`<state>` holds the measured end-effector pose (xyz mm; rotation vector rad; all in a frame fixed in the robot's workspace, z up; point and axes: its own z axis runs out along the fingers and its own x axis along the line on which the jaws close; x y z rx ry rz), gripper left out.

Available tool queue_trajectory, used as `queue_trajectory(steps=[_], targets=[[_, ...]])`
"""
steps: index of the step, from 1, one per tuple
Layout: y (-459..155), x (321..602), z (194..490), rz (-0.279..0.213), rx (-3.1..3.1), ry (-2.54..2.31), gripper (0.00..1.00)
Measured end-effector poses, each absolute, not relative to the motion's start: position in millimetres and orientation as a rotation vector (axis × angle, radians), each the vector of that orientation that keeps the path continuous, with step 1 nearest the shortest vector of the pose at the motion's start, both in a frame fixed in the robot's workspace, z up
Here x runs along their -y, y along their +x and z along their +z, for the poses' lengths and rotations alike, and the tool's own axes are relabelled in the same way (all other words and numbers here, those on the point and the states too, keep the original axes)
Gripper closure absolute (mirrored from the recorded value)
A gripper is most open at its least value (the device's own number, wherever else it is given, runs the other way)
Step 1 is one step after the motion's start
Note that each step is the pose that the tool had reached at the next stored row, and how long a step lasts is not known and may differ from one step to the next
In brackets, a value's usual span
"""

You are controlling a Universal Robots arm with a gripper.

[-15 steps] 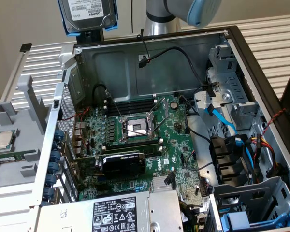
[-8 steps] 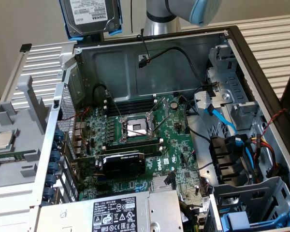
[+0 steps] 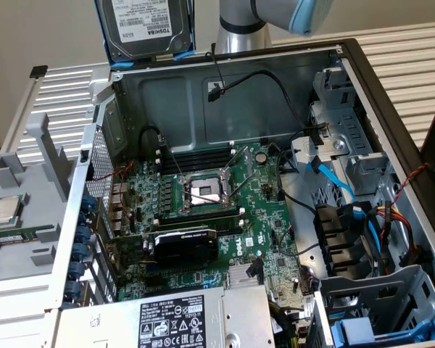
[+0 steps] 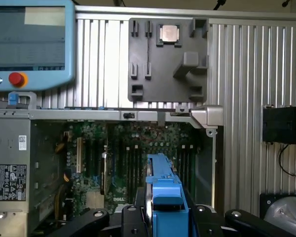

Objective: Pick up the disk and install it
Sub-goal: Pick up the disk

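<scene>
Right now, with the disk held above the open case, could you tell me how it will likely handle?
The disk looks stiff: metal body in a blue carrier, so it should not flex. Being metal, it is probably heavy for its size. Gripped on edge by the pincer, the plastic might slip or pivot.

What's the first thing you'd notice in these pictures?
A big computer case lies open, showing its green circuit board in the middle. Over it, the pincer holds the disk in a blue frame, up in the air. On the exterior view's left, a small silver chip sits on a grey tray.
</scene>
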<state>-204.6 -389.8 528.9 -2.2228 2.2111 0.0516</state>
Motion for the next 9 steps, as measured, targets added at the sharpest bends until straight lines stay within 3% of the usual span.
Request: queue_trajectory(steps=[9], targets=[[-181.8, 415.3, 541.9, 0.062, -2.216, -2.227, 0.63]])
